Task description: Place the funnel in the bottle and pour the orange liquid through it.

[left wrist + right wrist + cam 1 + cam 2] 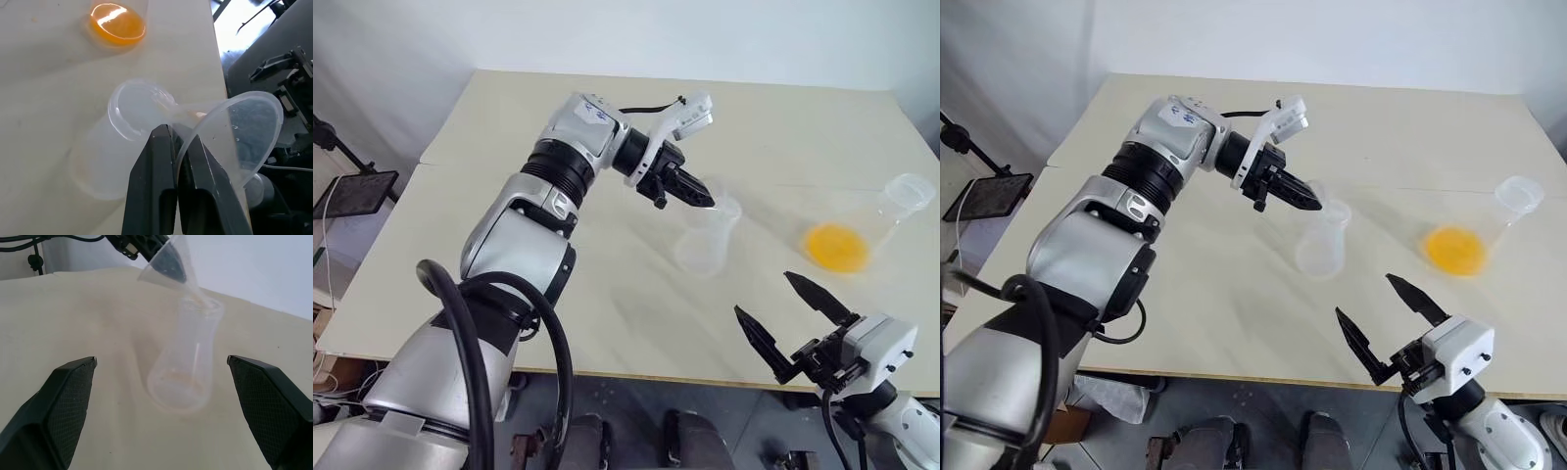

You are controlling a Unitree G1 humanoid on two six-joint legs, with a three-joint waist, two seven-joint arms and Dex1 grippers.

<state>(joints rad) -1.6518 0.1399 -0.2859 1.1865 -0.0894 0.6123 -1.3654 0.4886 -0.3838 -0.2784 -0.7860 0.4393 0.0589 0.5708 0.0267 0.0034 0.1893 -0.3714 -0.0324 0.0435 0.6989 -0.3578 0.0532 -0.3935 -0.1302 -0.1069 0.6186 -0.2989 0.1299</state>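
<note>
**Funnel at the bottle mouth: holdings and positions**

While the pour has not begun, the items stand as follows.

Left gripper (pixel 178 161): fingers pinched shut on the rim wall of the funnel (pixel 239 137), a clear cone. It is carried tilted, stem toward the mouth of the bottle (pixel 707 238); gripping the rim leaves the stem free to go in. Seen from the right wrist, the stem tip sits at the bottle's lip, apparently just entering; not yet seated upright, by my reading.

Bottle: frosted, upright near the middle of the table (pixel 509 147), empty apart from a faint residue at the base.

Orange liquid (pixel 836 247): a shallow pool in the wider conical flask (pixel 876 223), well apart to the bottle's right, untouched.

Right gripper (pixel 795 325): jaws spread wide, empty, hovering near the table's front edge, facing the bottle; likely waiting to fetch the flask.
</note>
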